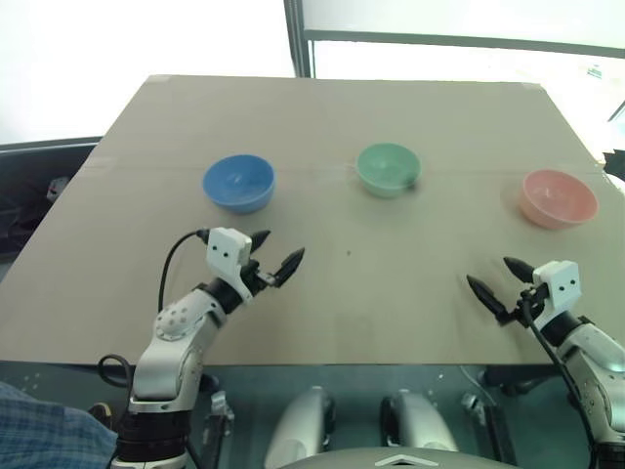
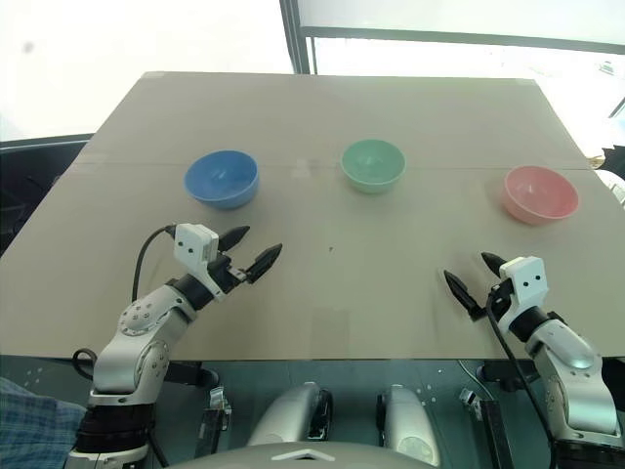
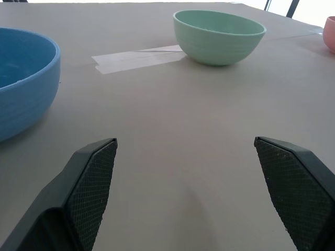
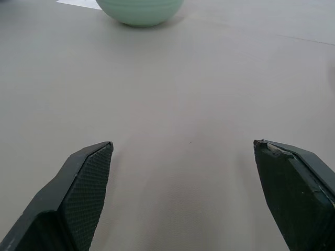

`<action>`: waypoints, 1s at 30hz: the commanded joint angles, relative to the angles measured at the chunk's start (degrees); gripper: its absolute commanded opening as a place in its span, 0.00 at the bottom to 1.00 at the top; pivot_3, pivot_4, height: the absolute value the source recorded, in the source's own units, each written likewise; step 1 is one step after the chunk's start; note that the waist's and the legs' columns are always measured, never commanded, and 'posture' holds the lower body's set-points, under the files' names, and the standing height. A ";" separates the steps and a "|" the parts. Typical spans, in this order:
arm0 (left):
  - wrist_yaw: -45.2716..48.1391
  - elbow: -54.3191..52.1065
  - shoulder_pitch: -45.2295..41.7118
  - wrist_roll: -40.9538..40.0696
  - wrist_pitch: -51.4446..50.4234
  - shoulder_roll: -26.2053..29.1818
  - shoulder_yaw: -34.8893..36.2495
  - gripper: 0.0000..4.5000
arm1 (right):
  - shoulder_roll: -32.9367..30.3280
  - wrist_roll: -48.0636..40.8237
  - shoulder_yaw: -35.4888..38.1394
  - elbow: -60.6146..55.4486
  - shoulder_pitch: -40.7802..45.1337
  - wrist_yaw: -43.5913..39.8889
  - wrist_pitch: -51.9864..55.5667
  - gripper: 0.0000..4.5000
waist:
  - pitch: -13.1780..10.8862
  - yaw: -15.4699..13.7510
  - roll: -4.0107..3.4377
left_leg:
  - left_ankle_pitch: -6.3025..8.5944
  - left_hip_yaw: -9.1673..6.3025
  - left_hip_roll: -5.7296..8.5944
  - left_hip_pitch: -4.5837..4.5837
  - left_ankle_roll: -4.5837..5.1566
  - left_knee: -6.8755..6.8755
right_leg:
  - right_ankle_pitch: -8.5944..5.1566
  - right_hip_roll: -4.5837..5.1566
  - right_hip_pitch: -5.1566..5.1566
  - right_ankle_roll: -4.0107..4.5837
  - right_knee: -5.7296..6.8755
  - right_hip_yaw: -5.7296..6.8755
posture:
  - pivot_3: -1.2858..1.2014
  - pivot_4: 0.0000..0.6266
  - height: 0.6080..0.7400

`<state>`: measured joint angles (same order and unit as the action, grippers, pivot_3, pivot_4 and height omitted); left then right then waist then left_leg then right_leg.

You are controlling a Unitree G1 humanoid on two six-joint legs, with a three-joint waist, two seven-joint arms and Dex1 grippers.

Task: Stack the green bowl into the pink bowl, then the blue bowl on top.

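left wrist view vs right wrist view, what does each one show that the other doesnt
Left wrist view alone: the blue bowl, a sliver of the pink bowl, a strip of pale tape and the open left gripper. Right wrist view alone: the open right gripper, empty. Shared: the green bowl, upright and on its own, and the bare tan tabletop.

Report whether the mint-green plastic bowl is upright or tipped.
Upright: the small round mint-green plastic bowl rests on its base, its rim level and opening facing up.
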<state>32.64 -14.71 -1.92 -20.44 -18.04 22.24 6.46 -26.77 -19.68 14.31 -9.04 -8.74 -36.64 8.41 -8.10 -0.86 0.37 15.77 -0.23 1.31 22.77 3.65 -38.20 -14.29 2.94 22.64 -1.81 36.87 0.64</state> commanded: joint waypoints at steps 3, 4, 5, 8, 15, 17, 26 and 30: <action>0.30 -2.86 -0.88 -1.13 -0.37 0.42 -0.14 0.99 | -0.46 0.35 1.51 -0.16 -0.18 0.55 -2.18 1.00 | 0.00 -0.01 0.00 | 0.00 0.00 0.00 0.00 0.00 0.00 | 0.00 0.00 -0.01 0.00 0.00 0.00 | 0.52 0.24 1.00; 0.29 -2.97 -1.02 -1.32 -0.76 0.39 -0.20 0.99 | -0.45 0.51 1.48 -0.13 -0.26 0.70 -2.25 1.00 | 0.00 -0.02 0.00 | 0.00 0.00 0.00 0.00 0.00 0.00 | 0.00 0.00 -0.01 0.00 0.00 0.00 | 0.52 0.24 1.00; 0.40 -2.96 -1.11 -1.25 -0.52 0.40 -0.24 0.99 | -0.45 0.51 1.45 -0.10 -0.25 0.64 -2.39 1.00 | 0.00 -0.01 0.00 | 0.00 0.00 0.00 0.00 0.00 0.00 | 0.00 0.00 -0.01 0.00 0.00 0.00 | 0.52 0.24 1.00; 0.45 -2.73 -1.36 0.24 1.04 0.89 -0.48 0.99 | -0.45 0.29 1.17 0.03 -0.08 0.43 -2.42 1.00 | 0.00 0.00 0.00 | 0.00 0.00 0.00 0.00 0.00 0.00 | 0.00 0.00 -0.01 0.00 0.00 0.00 | 0.52 0.24 1.00; 0.46 -1.93 -1.61 1.49 3.42 0.83 -0.84 0.99 | -0.25 0.60 0.59 0.09 0.50 1.14 -1.96 1.00 | 0.01 0.00 -0.01 | 0.00 0.00 0.00 0.00 0.00 0.00 | 0.00 0.00 -0.01 0.00 0.00 0.00 | 0.52 0.24 1.00; 0.72 -1.61 -1.62 1.64 3.93 0.89 -1.17 0.99 | -0.33 0.90 0.28 0.37 0.71 1.12 -2.02 1.00 | 0.01 0.00 -0.01 | 0.00 0.00 0.00 0.00 0.00 0.00 | 0.00 0.00 -0.02 0.00 0.00 0.00 | 0.52 0.24 1.00; 3.05 -2.10 -2.16 -0.98 3.48 1.12 -1.66 0.99 | -1.58 1.90 0.11 0.56 1.98 0.67 -1.69 1.00 | 0.02 0.01 -0.03 | -0.01 0.00 0.00 -0.01 0.00 -0.01 | 0.00 -0.01 -0.02 0.00 0.00 0.00 | 0.52 0.24 1.00; 5.59 -4.70 -2.57 -4.92 1.14 2.08 -1.33 0.99 | -3.74 2.12 0.72 0.69 3.46 0.54 -0.74 1.00 | 0.02 0.02 -0.03 | -0.01 0.00 0.01 -0.01 0.00 -0.02 | 0.00 -0.01 -0.03 -0.01 0.00 0.00 | 0.52 0.24 1.00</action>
<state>36.73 -15.42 -3.46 -22.84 -16.36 23.46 4.42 -29.24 -17.71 13.94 -7.64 -6.34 -35.99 7.51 -8.09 -0.84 0.34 15.76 -0.23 1.32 22.77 3.65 -38.22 -14.29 2.93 22.61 -1.81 36.88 0.65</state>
